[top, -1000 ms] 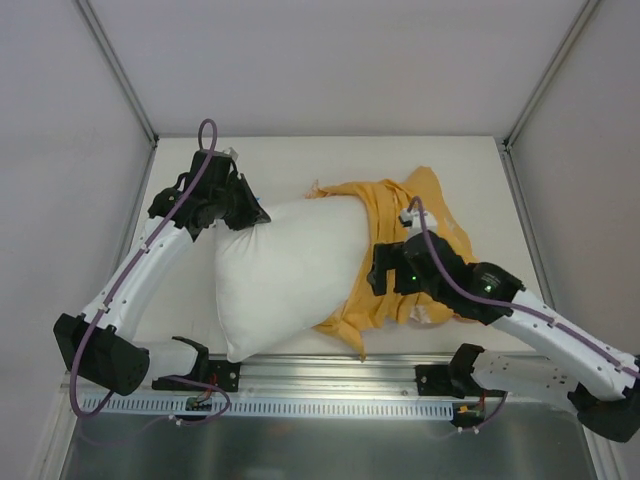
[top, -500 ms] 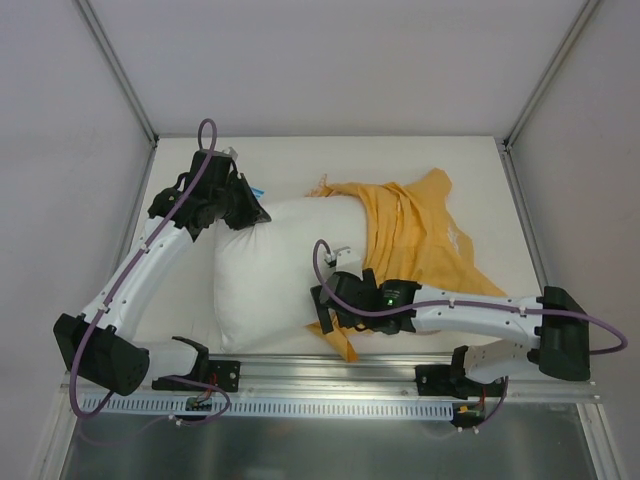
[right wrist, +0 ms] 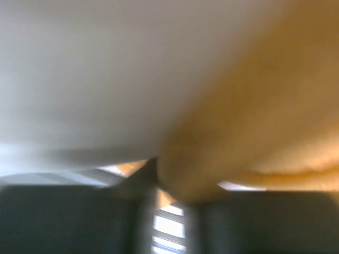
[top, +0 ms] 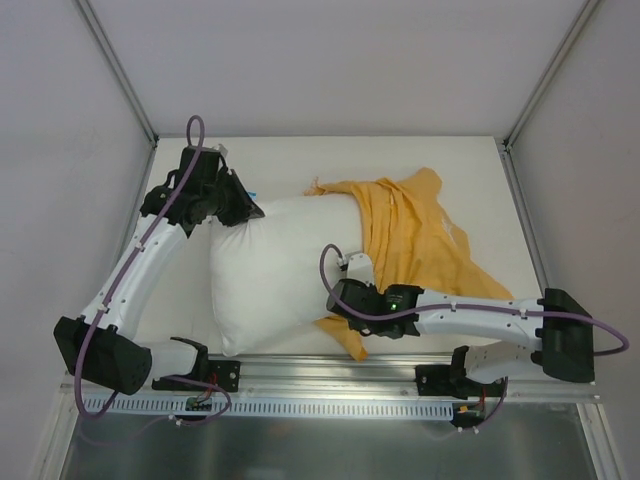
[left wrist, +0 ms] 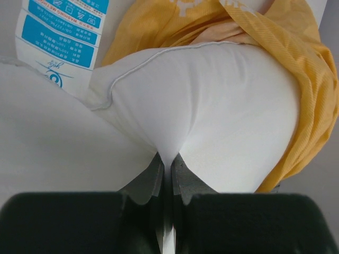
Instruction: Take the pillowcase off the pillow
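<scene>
We see the white pillow [top: 280, 270] lying across the table [top: 290, 160], its right end under the bunched orange pillowcase [top: 410, 235]. The left gripper [top: 245, 212] pinches the pillow's far-left corner, jaws pressed together. The right gripper [top: 340, 298] sits at the pillowcase's near edge. The wrist view is blurred, so we cannot tell its grip.

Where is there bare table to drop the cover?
Bare white table runs along the far edge, beyond the plump white pillow and the orange-yellow fabric pillowcase, widest at the far right corner. Crowded: the near edge, under the right gripper and its arm, and the far left corner, at the left gripper.
</scene>
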Controlling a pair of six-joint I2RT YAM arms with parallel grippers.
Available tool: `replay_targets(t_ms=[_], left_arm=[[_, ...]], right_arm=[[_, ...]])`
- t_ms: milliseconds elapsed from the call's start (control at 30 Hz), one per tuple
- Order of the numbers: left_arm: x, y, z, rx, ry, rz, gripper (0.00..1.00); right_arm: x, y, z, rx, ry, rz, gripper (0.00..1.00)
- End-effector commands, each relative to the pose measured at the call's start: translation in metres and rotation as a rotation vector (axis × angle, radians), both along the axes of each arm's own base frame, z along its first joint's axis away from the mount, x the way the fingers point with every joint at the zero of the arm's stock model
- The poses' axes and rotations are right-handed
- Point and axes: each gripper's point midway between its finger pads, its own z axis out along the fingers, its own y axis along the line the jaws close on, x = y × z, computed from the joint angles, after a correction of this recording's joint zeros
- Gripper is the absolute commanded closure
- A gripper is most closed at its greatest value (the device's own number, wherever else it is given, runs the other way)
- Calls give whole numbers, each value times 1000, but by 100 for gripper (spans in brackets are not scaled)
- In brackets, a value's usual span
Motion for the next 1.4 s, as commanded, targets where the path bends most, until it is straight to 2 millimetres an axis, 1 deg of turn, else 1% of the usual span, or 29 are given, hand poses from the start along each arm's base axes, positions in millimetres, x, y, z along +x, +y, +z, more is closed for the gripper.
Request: replay_targets(t_ms=[0, 67, 133, 167, 200, 233, 267, 300, 333, 400, 467, 500, 567, 600, 633, 700, 733, 800, 833, 867, 900, 933, 967, 1033, 1200, 1233, 1300, 1333, 1367], left_arm=[[15, 13, 61, -52, -189, 24, 100], [16, 15, 71, -74, -210, 20, 100], [19, 24, 76, -83, -218, 41, 100], [18, 27, 83, -91, -233, 41, 100], [18, 31, 85, -95, -238, 49, 100], [20, 42, 87, -99, -242, 77, 100], [18, 45, 92, -119, -249, 76, 100], [18, 50, 95, -129, -254, 88, 100], [20, 60, 100, -135, -266, 110, 100], [22, 70, 105, -157, -272, 130, 100], [27, 76, 111, -163, -281, 146, 100], [30, 77, 111, -165, -277, 148, 100], [38, 76, 107, -179, -251, 148, 100], [41, 73, 105, -186, -242, 135, 100], [50, 73, 98, -191, -218, 129, 100], [59, 70, 90, -194, -194, 101, 100], [67, 68, 81, -196, -168, 83, 100], [75, 67, 70, -195, -139, 66, 100], [79, 66, 60, -198, -113, 50, 96], [80, 65, 57, -199, -107, 43, 85], [80, 65, 56, -197, -104, 36, 69], [80, 66, 53, -182, -104, 37, 30], [79, 68, 52, -167, -112, 39, 17], [76, 75, 53, -106, -137, 59, 1], [51, 69, 51, 121, -171, 46, 1], [41, 48, 48, 162, -182, -22, 1], [29, 31, 41, 233, -191, -61, 1], [15, 0, 39, 261, -213, -163, 1], [7, -13, 35, 286, -218, -204, 1]], right_arm=[[20, -44, 9, -48, -70, -96, 87], [35, -67, 19, -47, -96, -144, 99], [48, -88, 34, -63, -148, -191, 99], [58, -114, 48, -81, -182, -238, 99], [67, -130, 65, -86, -230, -287, 99], [72, -144, 77, -87, -257, -317, 99], [78, -172, 96, -81, -304, -377, 99], [82, -184, 117, -54, -346, -420, 99], [85, -208, 129, -59, -369, -497, 99], [82, -227, 163, -12, -437, -529, 99], [82, -231, 172, 14, -445, -540, 99], [82, -222, 169, 43, -415, -511, 99], [83, -205, 145, 62, -338, -474, 99], [83, -190, 128, 95, -281, -456, 99], [82, -178, 99, 92, -239, -427, 99], [78, -161, 71, 114, -184, -401, 99], [75, -149, 49, 120, -137, -391, 99], [70, -135, 32, 128, -85, -372, 99], [68, -124, 25, 127, -65, -352, 99], [67, -119, 22, 123, -56, -343, 99], [66, -114, 20, 121, -51, -333, 99], [65, -108, 17, 108, -42, -313, 99], [66, -105, 20, 105, -45, -307, 99], [66, -101, 19, 93, -41, -290, 99], [70, -92, 22, 117, -42, -281, 99], [69, -90, 21, 118, -36, -279, 99], [70, -87, 20, 129, -30, -281, 99], [70, -85, 20, 135, -26, -280, 99], [70, -85, 19, 137, -23, -282, 99]])
